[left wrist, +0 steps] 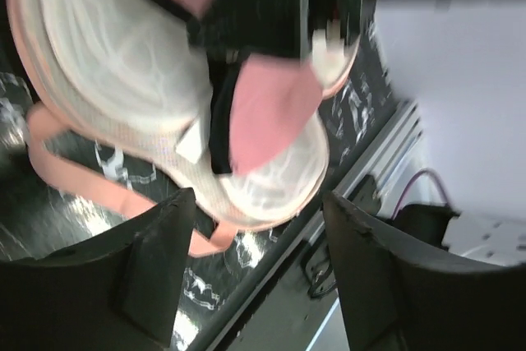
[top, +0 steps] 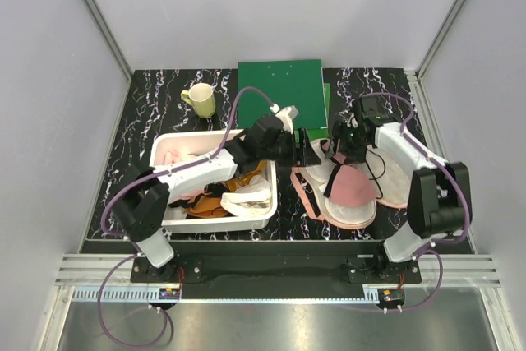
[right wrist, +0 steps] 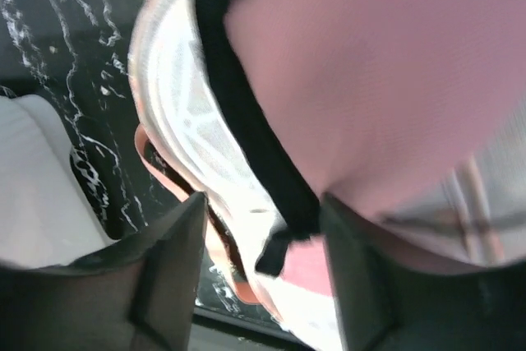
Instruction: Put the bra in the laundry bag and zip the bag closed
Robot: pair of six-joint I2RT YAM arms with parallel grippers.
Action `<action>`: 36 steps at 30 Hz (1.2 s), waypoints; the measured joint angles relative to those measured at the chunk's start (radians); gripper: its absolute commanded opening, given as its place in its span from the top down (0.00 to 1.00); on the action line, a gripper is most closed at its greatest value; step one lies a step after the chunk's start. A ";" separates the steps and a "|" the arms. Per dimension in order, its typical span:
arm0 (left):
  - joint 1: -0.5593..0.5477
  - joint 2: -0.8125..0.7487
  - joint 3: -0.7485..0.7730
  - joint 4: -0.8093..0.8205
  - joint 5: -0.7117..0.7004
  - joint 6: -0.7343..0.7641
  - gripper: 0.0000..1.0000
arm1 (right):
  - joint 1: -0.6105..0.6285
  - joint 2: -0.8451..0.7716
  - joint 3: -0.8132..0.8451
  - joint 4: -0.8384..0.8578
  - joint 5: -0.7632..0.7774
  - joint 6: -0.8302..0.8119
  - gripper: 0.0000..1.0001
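Right now your left hand [left wrist: 259, 199] hangs with its fingers spread wide above the laundry bag [left wrist: 107, 63], gripping nothing, and your right hand [right wrist: 261, 199] is spread just as wide over the same spot. The bra [top: 355, 184] lies on the open bag's whitish lining, right of centre in the overhead frame, on the dark marbled counter [top: 156, 96] beside the white bin [top: 215, 224].
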 measured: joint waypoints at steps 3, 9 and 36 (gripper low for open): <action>0.037 0.034 0.043 0.030 0.026 -0.007 0.28 | -0.007 -0.127 -0.067 -0.019 0.061 0.090 0.17; 0.042 0.214 0.187 0.042 0.040 -0.076 0.34 | -0.081 -0.444 -0.201 -0.036 0.116 0.316 0.15; 0.016 0.534 0.394 0.027 -0.058 -0.292 0.49 | -0.090 -0.645 -0.624 -0.053 0.219 0.863 0.33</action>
